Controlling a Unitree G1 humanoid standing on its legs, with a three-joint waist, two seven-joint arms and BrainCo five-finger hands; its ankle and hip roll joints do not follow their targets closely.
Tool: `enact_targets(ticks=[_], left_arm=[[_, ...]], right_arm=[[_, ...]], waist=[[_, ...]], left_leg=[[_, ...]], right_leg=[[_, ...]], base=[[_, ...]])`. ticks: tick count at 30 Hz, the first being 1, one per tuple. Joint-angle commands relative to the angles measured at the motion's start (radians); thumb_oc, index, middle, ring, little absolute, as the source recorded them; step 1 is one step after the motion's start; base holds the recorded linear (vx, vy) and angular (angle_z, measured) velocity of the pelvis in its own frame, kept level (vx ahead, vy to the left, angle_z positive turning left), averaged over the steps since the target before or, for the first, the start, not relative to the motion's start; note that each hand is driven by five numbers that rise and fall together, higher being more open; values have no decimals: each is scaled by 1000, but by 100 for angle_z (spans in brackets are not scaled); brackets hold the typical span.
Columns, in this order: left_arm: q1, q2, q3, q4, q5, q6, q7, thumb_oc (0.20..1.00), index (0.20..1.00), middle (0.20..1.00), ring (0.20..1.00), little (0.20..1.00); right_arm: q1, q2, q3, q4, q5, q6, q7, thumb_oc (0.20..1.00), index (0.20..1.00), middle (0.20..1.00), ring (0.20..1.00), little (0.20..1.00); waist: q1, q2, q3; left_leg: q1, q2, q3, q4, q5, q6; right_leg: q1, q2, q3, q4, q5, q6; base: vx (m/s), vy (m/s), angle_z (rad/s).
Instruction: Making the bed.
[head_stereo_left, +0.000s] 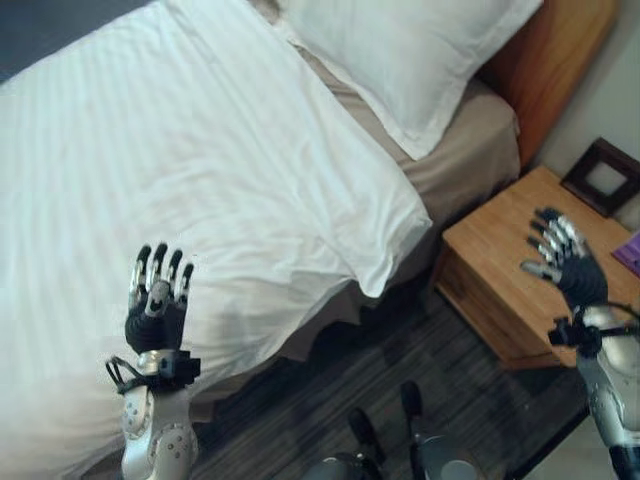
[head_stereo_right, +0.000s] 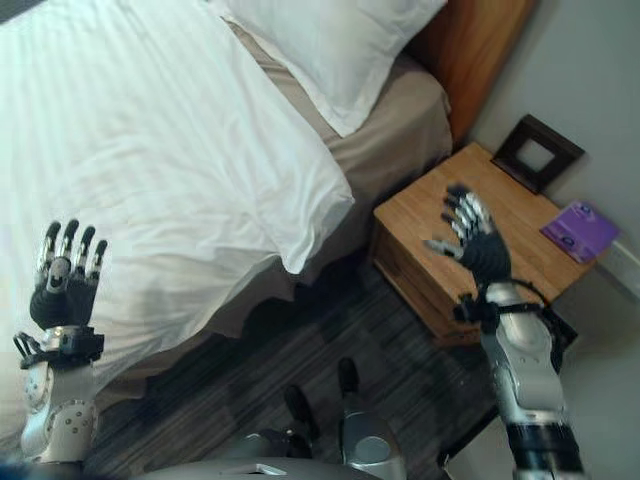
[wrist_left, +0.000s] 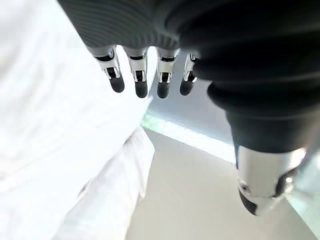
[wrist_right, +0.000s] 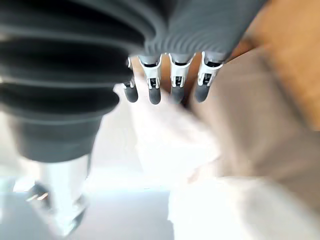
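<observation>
**Q:** Over the near side of the bed, what am I looking at? How far along is this?

**A:** I'm driving it remotely, so here's my read. The white duvet (head_stereo_left: 180, 160) is spread over most of the bed (head_stereo_left: 470, 150), but it stops short of the headboard (head_stereo_left: 550, 60). A strip of tan sheet (head_stereo_left: 450, 160) shows between its top edge and the pillow (head_stereo_left: 400, 60). The near top corner of the duvet (head_stereo_left: 385, 265) hangs off the mattress edge, a bit rumpled, and there are creases running across near that corner.

**Q:** And the hands? Holding anything?

**A:** Nope. My left hand (head_stereo_left: 157, 300) is raised over the duvet's near edge, fingers straight and spread, nothing in it. The left wrist view backs that up: fingers (wrist_left: 140, 82) straight, white cloth past them. My right hand (head_stereo_right: 472, 238) hovers over the wooden nightstand (head_stereo_right: 420, 230), well apart from the bedding, fingers also extended and empty. There's a dark picture frame (head_stereo_right: 538, 150) and a purple card (head_stereo_right: 580, 230) on that nightstand.

**Q:** So what's left?

**A:** I'd say roughly halfway. Duvet's on and mostly flat. I reckon it needs pulling up toward the pillow, that dangling corner squared, and the creases smoothed. Pillow looks fine where it sits.
</observation>
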Motion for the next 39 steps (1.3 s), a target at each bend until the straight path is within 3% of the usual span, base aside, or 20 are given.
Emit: enact_targets(ticks=[1, 4, 8, 14, 17, 22, 23, 26, 32, 39], left_arm=[[-67, 41, -47, -17, -65, -31, 14, 1000, 1000, 1000, 1000, 1000], [-60, 34, -103, -28, -99, -9, 10, 1000, 1000, 1000, 1000, 1000], [-54, 68, -201, -50, -159, 24, -21, 1000, 1000, 1000, 1000, 1000], [-6, 119, -241, -98, -173, 39, -56, 1000, 1000, 1000, 1000, 1000], [-13, 117, -243, -81, -182, 31, -38, 1000, 1000, 1000, 1000, 1000], [-14, 117, -243, -80, -183, 31, -39, 1000, 1000, 1000, 1000, 1000], [-52, 146, -265, -94, -166, 15, -26, 1000, 1000, 1000, 1000, 1000], [-76, 147, -293, -106, -151, 11, -25, 1000, 1000, 1000, 1000, 1000], [-79, 124, -331, -91, -151, 18, -25, 1000, 1000, 1000, 1000, 1000], [-90, 117, -356, -90, -153, 17, -11, 1000, 1000, 1000, 1000, 1000]], right_arm=[[-197, 37, 153, 52, 143, -71, -1, 200, 200, 200, 200, 200], [-348, 62, 252, 112, 200, -63, -2, 200, 200, 200, 200, 200], [-649, 32, 362, 366, 203, -47, -47, 200, 200, 200, 200, 200], [-888, -15, 368, 736, 300, -43, -83, 200, 200, 200, 200, 200], [-941, 5, 333, 867, 404, -47, -83, 200, 200, 200, 200, 200], [-944, 4, 334, 871, 407, -48, -80, 200, 200, 200, 200, 200], [-1008, 17, 322, 1069, 485, -10, -66, 200, 200, 200, 200, 200], [-1063, 20, 342, 1164, 506, 17, -35, 200, 200, 200, 200, 200], [-1099, 99, 404, 1145, 494, 32, -11, 200, 200, 200, 200, 200], [-1130, 137, 396, 1201, 513, 30, -33, 200, 200, 200, 200, 200]], waist=[[63, -25, -23], [98, -27, -23], [149, -18, -15], [209, 16, 2], [233, 34, 7], [234, 34, 6], [264, 76, 23], [302, 100, 28], [302, 105, 31], [309, 123, 38]], left_leg=[[37, -25, -69, 12, -32, -7], [31, -27, -74, 12, -27, -6], [14, -29, -85, 12, -15, -8], [-19, -30, -102, 12, 3, -16], [-32, -31, -106, 12, 10, -18], [-34, -30, -106, 12, 10, -18], [-63, -36, -117, 12, 24, -22], [-113, -42, -131, 12, 38, -25], [-126, -36, -118, 12, 42, -27], [-147, -39, -117, 12, 46, -28]], right_leg=[[76, -29, -25, 12, -120, 56], [72, -30, -34, 12, -118, 55], [58, -30, -47, 12, -113, 51], [35, -31, -70, 12, -107, 49], [21, -32, -71, 12, -104, 51], [19, -32, -71, 12, -104, 51], [-10, -37, -77, 12, -100, 57], [-63, -36, -69, 12, -89, 61], [-81, -34, -58, 12, -86, 58], [-105, -35, -55, 12, -83, 56]], base=[[-32, -15, 20], [-41, -21, 19], [-52, -20, 23], [-36, -7, 11], [-13, -3, 12], [-6, -5, 0], [-37, -26, -1], [-17, -14, 0], [22, -14, -5], [6, 3, -3]])
